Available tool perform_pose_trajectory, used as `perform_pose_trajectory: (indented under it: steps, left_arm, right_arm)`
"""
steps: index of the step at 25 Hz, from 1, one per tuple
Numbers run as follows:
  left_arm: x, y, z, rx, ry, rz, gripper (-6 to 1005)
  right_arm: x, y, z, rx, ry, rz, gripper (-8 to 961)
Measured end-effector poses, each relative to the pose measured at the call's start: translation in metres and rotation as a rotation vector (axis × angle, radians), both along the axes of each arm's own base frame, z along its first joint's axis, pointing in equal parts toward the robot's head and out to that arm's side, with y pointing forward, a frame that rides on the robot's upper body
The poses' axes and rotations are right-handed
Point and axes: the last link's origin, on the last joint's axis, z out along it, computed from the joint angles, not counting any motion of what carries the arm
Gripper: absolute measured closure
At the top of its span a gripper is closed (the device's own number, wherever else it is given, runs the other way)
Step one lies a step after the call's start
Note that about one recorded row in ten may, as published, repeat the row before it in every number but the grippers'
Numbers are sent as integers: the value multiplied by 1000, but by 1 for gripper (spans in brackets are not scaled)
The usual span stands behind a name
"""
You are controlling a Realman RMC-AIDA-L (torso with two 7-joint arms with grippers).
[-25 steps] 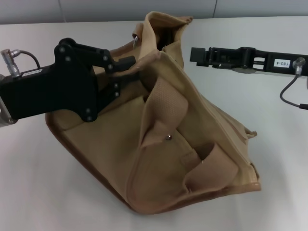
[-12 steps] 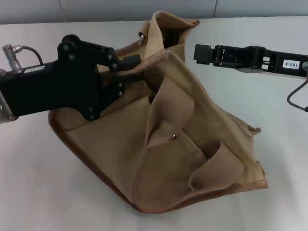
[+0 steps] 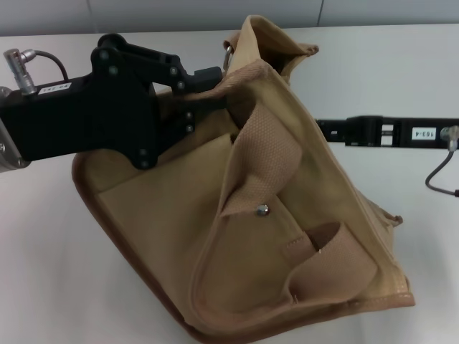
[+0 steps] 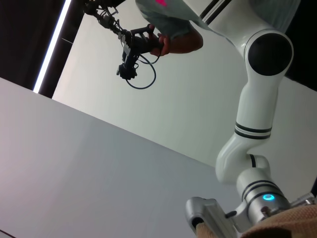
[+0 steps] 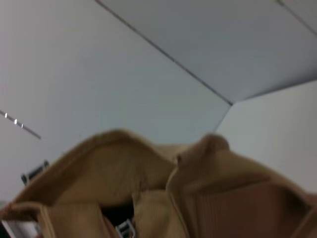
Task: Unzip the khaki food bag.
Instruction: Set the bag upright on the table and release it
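One khaki food bag (image 3: 237, 236) on white table (image 3: 43, 287), centre frame, contents not visible. Left gripper (image 3: 208, 89) at 11 o'clock, clamped on bag's top edge. Right gripper (image 3: 323, 130) at 3 o'clock behind bag; fingers open. One silver snap (image 3: 262, 210).

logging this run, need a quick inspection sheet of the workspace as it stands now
surface: white table, bare where it shows
job's things: khaki food bag held up by its top edge, silver snap facing up
clutter: nothing seen
grippers: left gripper clamped on the bag's top edge; right gripper behind the bag, fingertips hidden
cables: grey cable by the right wrist, another at the left wrist
surroundings: pale wall behind the table
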Motion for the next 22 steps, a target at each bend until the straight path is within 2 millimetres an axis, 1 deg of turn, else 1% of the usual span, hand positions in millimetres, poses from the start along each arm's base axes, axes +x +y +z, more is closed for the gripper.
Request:
perform_pose_trajectory:
  steps: [4, 7, 10, 13, 14, 17, 19, 22]
  left_arm:
    - [3, 0, -1, 0, -15, -8, 911]
    - [6, 0, 0, 1, -28, -19, 911]
    - [7, -1, 1, 1, -25, -26, 911]
    - [5, -2, 2, 3, -23, -21, 911]
    - [4, -3, 1, 3, -21, -19, 911]
    - [4, -3, -2, -4, -15, -19, 911]
    - [5, -3, -7, -14, -1, -15, 912]
    - [5, -2, -10, -18, 11, -12, 912]
  right_arm:
    - [-5, -1, -13, -48, -14, 26, 179]
    - [-8, 1, -16, -59, -3, 33, 179]
    - [-11, 0, -9, -62, 42, 48, 179]
    - [-8, -1, 9, -25, 120, 33, 179]
    - [-5, -1, 17, -3, 176, 15, 179]
    - [-6, 0, 19, 7, 209, 4, 179]
    - [-11, 3, 14, -2, 221, 5, 179]
    - [-16, 7, 10, -10, 224, 6, 179]
